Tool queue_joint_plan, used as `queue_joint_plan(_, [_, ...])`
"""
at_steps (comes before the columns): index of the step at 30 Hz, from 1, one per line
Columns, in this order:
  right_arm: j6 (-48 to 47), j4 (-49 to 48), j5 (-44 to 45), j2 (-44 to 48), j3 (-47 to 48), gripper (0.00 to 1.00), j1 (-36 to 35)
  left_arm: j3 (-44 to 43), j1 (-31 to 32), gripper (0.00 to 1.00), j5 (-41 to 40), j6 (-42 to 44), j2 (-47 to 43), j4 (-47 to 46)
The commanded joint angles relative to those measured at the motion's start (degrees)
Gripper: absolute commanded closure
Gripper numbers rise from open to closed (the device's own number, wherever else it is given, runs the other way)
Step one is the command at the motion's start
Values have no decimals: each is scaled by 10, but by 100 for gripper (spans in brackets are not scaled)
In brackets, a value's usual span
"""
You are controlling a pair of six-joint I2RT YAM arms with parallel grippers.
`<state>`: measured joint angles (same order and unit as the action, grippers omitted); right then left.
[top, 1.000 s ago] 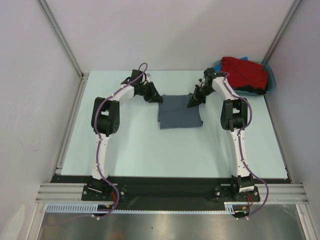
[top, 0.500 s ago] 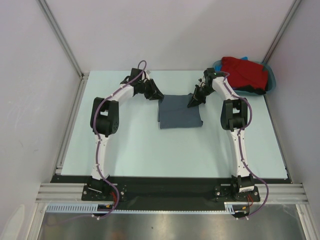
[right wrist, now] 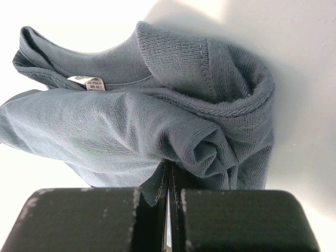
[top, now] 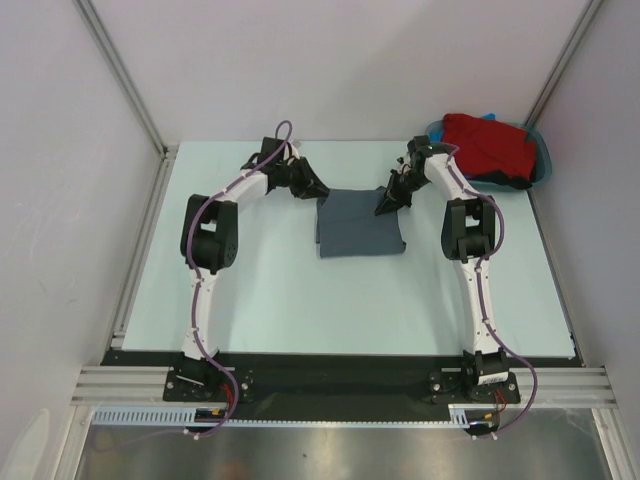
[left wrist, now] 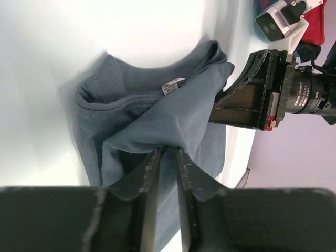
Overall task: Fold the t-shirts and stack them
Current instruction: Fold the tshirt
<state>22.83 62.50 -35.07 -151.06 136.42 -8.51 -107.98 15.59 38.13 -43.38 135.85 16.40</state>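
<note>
Two shirts in view. Dark slate-grey t-shirt folded roughly square on pale table. Left gripper at its far-left corner, fingers slightly open, just above raised fold. Right gripper at its far-right corner, fingers pressed together on bunched cloth. Small white neck label inside its collar, print too small to read. Bright red t-shirt heaped in teal plastic tub, well right of and beyond grey shirt.

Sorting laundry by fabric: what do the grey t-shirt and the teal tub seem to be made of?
The grey t-shirt looks like soft matte knit, probably cotton jersey: ribbed collar, stitched hems, limp folds. The teal tub looks like smooth rigid plastic, judging by its thin, even rim, though it is too small to be sure.
</note>
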Motion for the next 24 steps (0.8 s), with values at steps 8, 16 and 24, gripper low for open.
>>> queue_joint_plan(8, [-18, 13, 35, 9, 0, 100, 9, 15, -11, 77, -38, 30, -87, 18])
queue_joint_plan(16, [-18, 14, 35, 8, -2, 100, 9, -2, -16, 79, -39, 23, -97, 6])
queue_joint_plan(24, [-18, 14, 34, 8, -1, 100, 9, 18, -14, 81, -28, 26, -88, 9])
